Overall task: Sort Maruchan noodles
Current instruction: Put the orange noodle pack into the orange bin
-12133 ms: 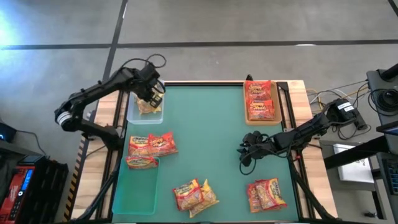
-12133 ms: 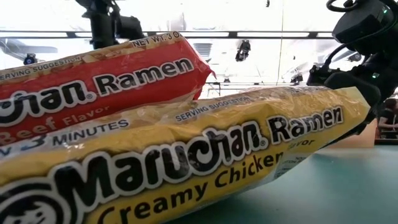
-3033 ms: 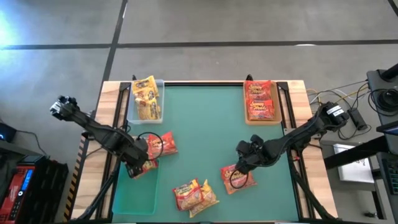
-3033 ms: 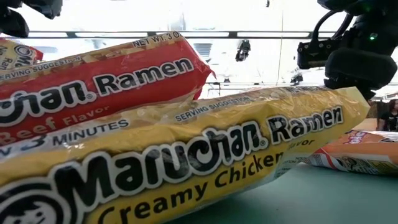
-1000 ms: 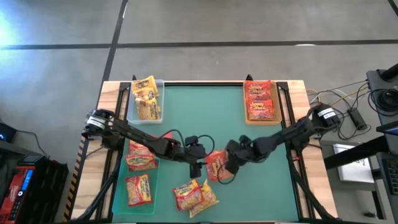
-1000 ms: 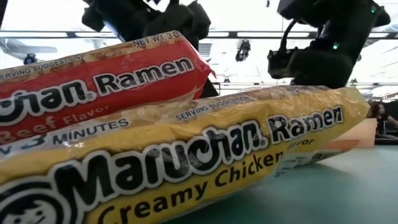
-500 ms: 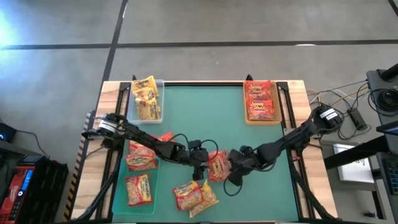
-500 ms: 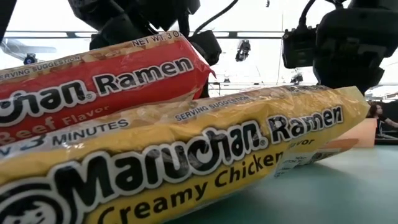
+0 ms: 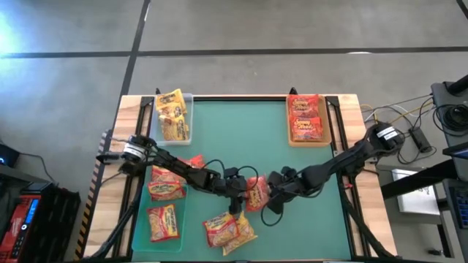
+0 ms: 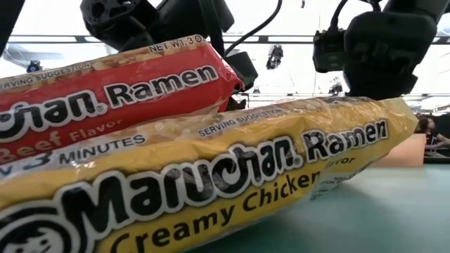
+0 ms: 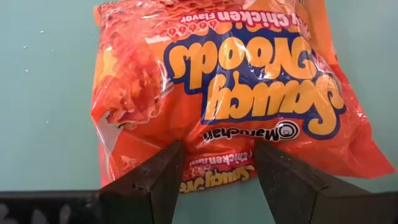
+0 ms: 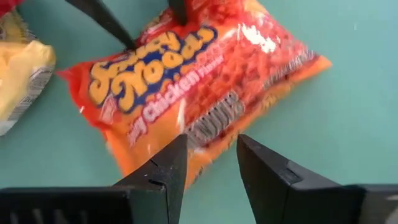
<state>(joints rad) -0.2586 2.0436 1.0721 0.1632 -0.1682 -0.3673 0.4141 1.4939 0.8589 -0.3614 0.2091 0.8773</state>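
Note:
An orange Maruchan packet (image 9: 255, 194) lies mid-table between my two grippers. My left gripper (image 9: 241, 199) is open and slants down over the packet's left end (image 11: 214, 171), one finger on each side of the middle of that end's edge. My right gripper (image 9: 269, 193) is part open at the packet's opposite end (image 12: 208, 127). In the low view a red packet (image 10: 112, 91) and a yellow packet (image 10: 211, 176) lie right in front of the camera, so both grippers show only above them. My left gripper's fingers (image 11: 165, 177) stand over the packet's end edge; I cannot tell whether they touch it. My right gripper has the packet's edge (image 12: 205, 140) between its two fingers, slanting down from the table's right side. The packet's far end is down near the table.
A clear tray (image 9: 185, 135) at the far left holds yellow packets. A tan tray (image 9: 289, 139) at the far right holds red-orange ones. A green tray (image 9: 140, 237) at the near left holds two packets. A red packet (image 9: 192, 161) and a red and yellow pair (image 9: 228, 228) lie loose.
My left gripper has come down toward the near edge, onto the orange packet's left end, and has opened. My right gripper has stayed at the packet's other end. The packet has moved to mid-table.

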